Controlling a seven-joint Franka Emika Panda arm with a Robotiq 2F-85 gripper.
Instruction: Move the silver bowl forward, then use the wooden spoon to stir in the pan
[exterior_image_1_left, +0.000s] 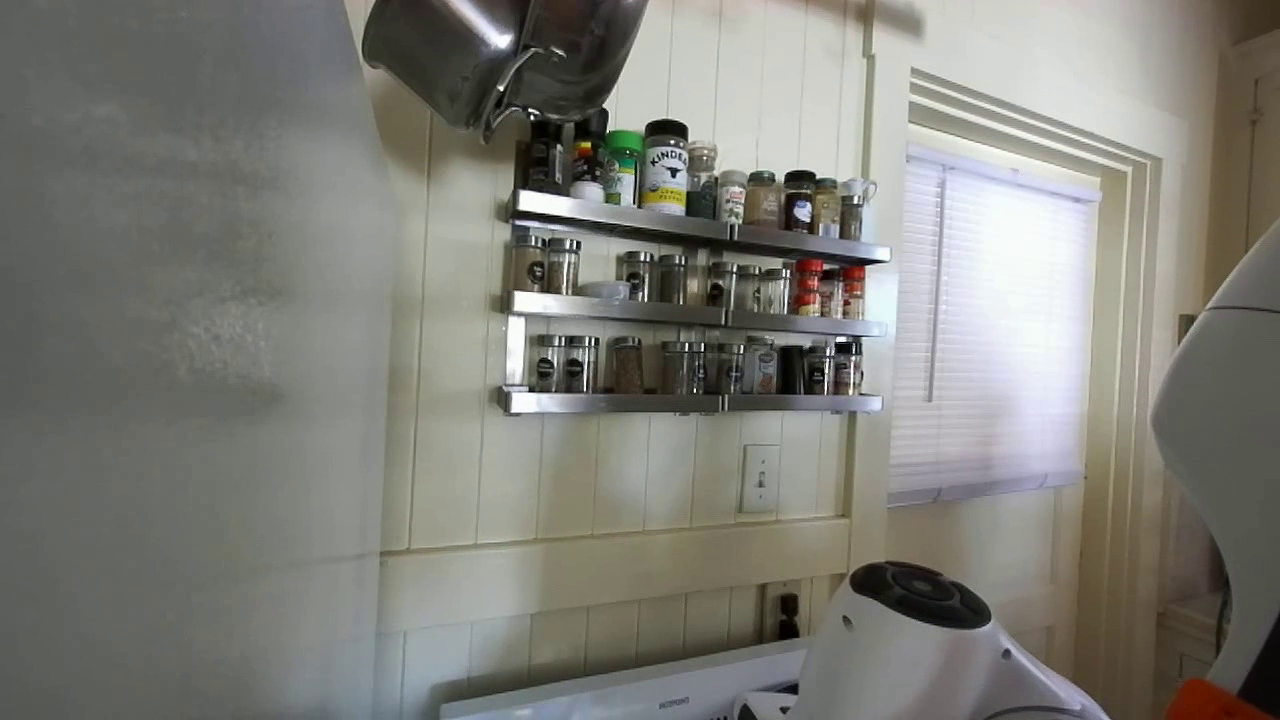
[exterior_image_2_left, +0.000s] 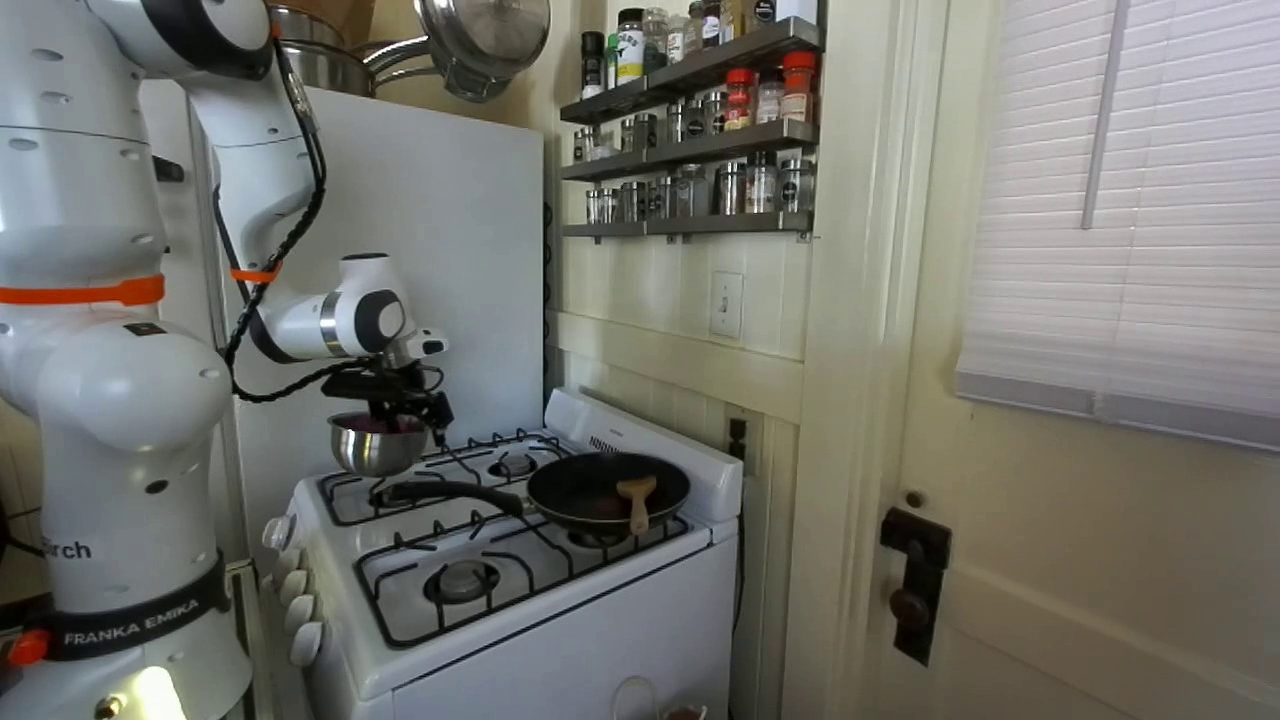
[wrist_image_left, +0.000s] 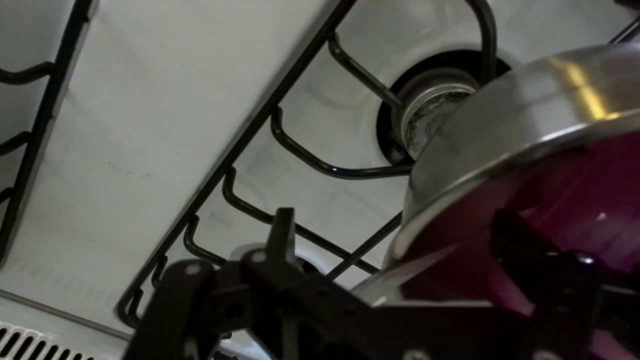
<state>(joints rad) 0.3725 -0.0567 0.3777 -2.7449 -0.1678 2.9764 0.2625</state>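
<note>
The magenta-lined silver bowl (exterior_image_2_left: 375, 450) is left of centre in an exterior view. The wooden spoon (exterior_image_2_left: 637, 492) lies in the black frying pan (exterior_image_2_left: 582, 487), below centre.

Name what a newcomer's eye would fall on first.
Probably the white robot arm at the left of an exterior view. Next, the round silver metal bowl, magenta inside, under the black gripper. Then the round black pan on the white stove, a tan wooden spoon in it.

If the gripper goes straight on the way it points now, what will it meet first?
Probably the silver bowl: the gripper straddles its rim, one finger over the pink inside, the other above the stove grate. Depth is unclear, so which part I cannot tell.
</note>
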